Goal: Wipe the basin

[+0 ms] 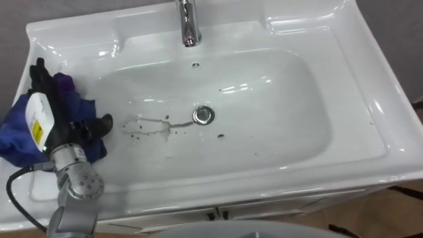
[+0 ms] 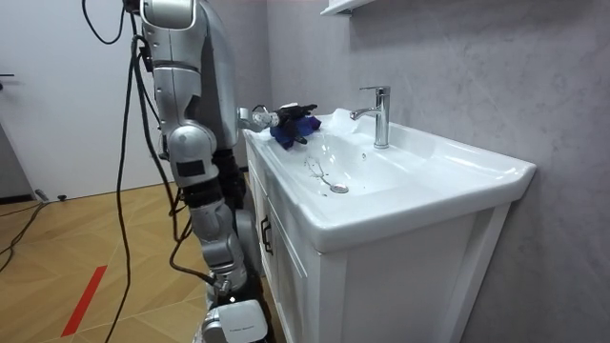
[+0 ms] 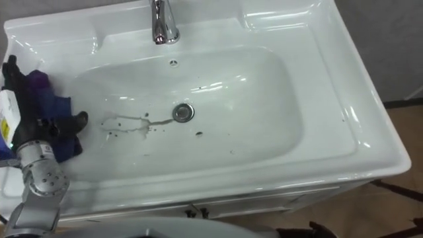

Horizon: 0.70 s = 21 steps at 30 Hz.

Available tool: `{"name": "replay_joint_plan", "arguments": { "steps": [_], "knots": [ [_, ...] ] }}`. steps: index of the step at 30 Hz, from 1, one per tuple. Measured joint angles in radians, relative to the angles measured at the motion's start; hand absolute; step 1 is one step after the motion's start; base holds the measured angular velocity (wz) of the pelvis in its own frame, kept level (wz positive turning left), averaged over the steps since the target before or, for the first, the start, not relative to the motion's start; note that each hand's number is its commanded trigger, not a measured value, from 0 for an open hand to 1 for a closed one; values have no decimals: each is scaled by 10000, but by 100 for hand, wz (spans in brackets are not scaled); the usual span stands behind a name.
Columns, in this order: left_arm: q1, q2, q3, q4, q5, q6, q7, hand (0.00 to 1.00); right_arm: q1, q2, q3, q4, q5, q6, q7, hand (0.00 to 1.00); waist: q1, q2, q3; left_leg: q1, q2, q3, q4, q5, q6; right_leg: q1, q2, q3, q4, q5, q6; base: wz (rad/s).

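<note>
Basin: white glazed ceramic, rectangular, with a wide flat rim and a rounded bowl sunk in the middle; set into a white cabinet as its top surface. A chrome drain is fitted at the bowl's centre. A brownish smeared streak is seen on the bowl floor just left of the drain, and small dark specks are scattered around and to the right of it. Cloth: dark blue and purple, crumpled, laid on the basin's left rim at the edge of the bowl, pressed under the straight fingers of the left hand.
</note>
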Motion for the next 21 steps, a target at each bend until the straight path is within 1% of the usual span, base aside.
{"name": "replay_joint_plan", "arguments": {
  "steps": [4,5,6,7,9,10,12,14,16,21],
  "knots": [
    [0,0,-29,271,-2,-1,174,0,4,-5,0,9,-3,12,9,0,-6,-10,-9,11,0,5,11,0,0,13,2,-7,0,0,0,0],
    [-1,0,-30,343,6,0,198,0,9,-6,-2,8,2,51,6,0,-5,-18,-12,9,0,5,17,0,0,18,2,-1,-1,0,0,0],
    [-2,1,-30,428,62,0,244,0,14,-8,-1,-2,58,122,-2,0,-1,3,-31,23,0,8,17,0,0,59,3,0,-1,0,0,0],
    [-2,2,-32,497,144,-3,289,0,18,-9,2,-5,73,146,-8,0,0,-19,-26,32,0,10,16,0,0,67,2,0,0,0,0,0],
    [-4,2,-65,730,213,15,364,0,17,-18,10,-62,87,242,-18,0,14,15,-59,25,0,33,15,-1,-1,66,3,17,6,0,0,0],
    [-6,2,-70,765,215,20,366,0,16,-22,10,-84,87,260,-18,0,14,15,-59,23,0,33,14,-1,-2,65,3,18,8,0,0,0],
    [-6,2,-71,808,381,113,365,0,16,-32,5,-97,84,313,-20,0,10,47,-82,25,2,30,12,-2,-2,76,5,22,16,2,-3,0],
    [-16,3,-73,942,683,235,362,0,18,-87,5,-98,67,345,-20,0,-2,105,-123,26,4,47,15,0,-4,106,7,47,29,11,-18,-2],
    [2,0,-78,995,862,355,357,0,30,-120,-5,-97,66,345,-21,0,-5,128,-132,26,6,76,24,1,-5,106,7,67,29,12,-20,-2],
    [11,2,-77,820,1960,792,353,0,46,-141,-12,-115,65,431,15,0,1,146,-142,39,11,71,28,1,-6,78,6,46,15,12,-20,0]
  ]
}}
